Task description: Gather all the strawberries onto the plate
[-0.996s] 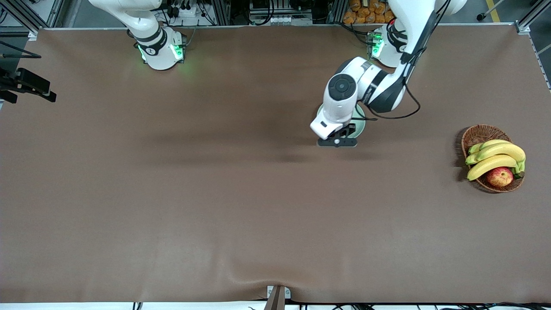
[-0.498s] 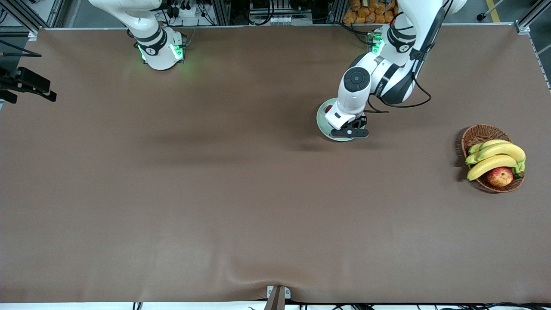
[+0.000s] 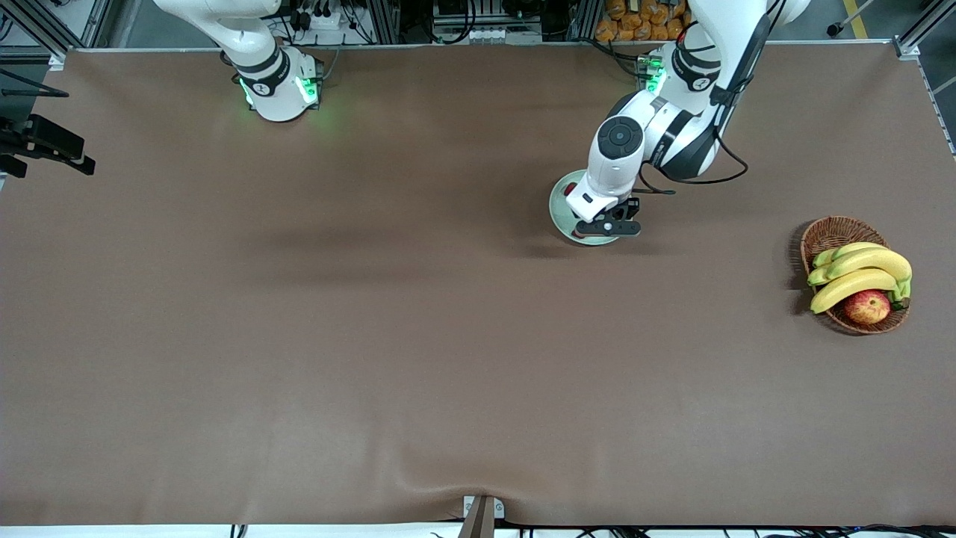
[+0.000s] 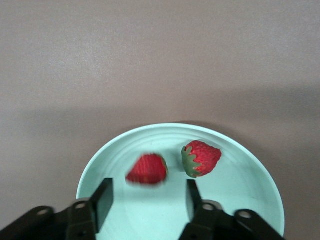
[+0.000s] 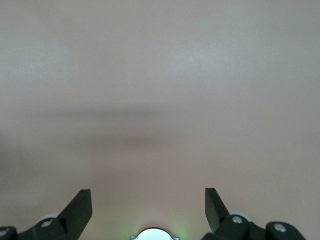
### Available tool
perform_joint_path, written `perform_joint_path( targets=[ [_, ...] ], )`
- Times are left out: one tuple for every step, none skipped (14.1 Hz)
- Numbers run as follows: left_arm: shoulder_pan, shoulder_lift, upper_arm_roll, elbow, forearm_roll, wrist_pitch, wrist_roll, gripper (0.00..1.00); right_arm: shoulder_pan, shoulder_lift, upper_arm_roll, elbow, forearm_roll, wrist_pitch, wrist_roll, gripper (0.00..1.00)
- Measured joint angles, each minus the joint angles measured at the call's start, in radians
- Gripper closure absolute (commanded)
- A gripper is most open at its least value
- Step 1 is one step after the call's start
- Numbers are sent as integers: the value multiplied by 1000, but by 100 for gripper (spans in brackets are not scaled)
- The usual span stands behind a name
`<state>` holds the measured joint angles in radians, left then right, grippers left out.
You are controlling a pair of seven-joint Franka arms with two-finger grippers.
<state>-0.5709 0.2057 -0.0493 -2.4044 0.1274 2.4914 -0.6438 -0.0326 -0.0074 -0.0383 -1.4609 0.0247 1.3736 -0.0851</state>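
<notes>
The pale mint-green plate (image 3: pixel 560 207) lies on the brown table in front of the left arm's base. My left gripper (image 3: pixel 606 226) hangs low over it, open. In the left wrist view the plate (image 4: pixel 240 192) holds two strawberries. One strawberry (image 4: pixel 201 158) with a green cap lies still. The other strawberry (image 4: pixel 147 170) is blurred, just off my open left gripper (image 4: pixel 148 200). One strawberry (image 3: pixel 570 189) shows on the plate in the front view. The other is mostly hidden. My right gripper (image 5: pixel 147 200) is open and empty over bare table.
A brown wicker basket (image 3: pixel 825 233) with bananas (image 3: pixel 859 273) and a red-yellow apple (image 3: pixel 866 306) stands at the left arm's end of the table. The right arm waits by its base (image 3: pixel 278 86).
My left gripper has moved from the plate's nearer edge to over the plate, toward the left arm's end. It barely shifted in the last half second.
</notes>
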Motion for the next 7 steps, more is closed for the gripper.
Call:
perform_joint_path(
  targets=[
    [0, -1, 0, 5, 0, 3, 0, 0, -1, 0, -2, 0, 0, 0, 0, 0],
    [1, -3, 1, 20, 0, 6, 0, 0, -2, 0, -4, 0, 0, -1, 0, 0],
    [2, -5, 2, 44, 0, 7, -1, 0, -2, 0, -5, 0, 0, -1, 0, 0],
    [8, -6, 2, 77, 0, 3, -1, 0, -2, 0, -5, 0, 0, -1, 0, 0],
    [18, -6, 3, 118, 0, -14, -1, 0, -2, 0, -6, 1, -1, -1, 0, 0],
    [29, -4, 3, 166, 0, -45, -1, 0, -3, -1, -8, 1, -2, -1, 1, 0],
    [42, 1, 5, 221, 0, -82, 0, 0, -5, -1, -12, 3, -2, 0, 1, 0]
  ],
)
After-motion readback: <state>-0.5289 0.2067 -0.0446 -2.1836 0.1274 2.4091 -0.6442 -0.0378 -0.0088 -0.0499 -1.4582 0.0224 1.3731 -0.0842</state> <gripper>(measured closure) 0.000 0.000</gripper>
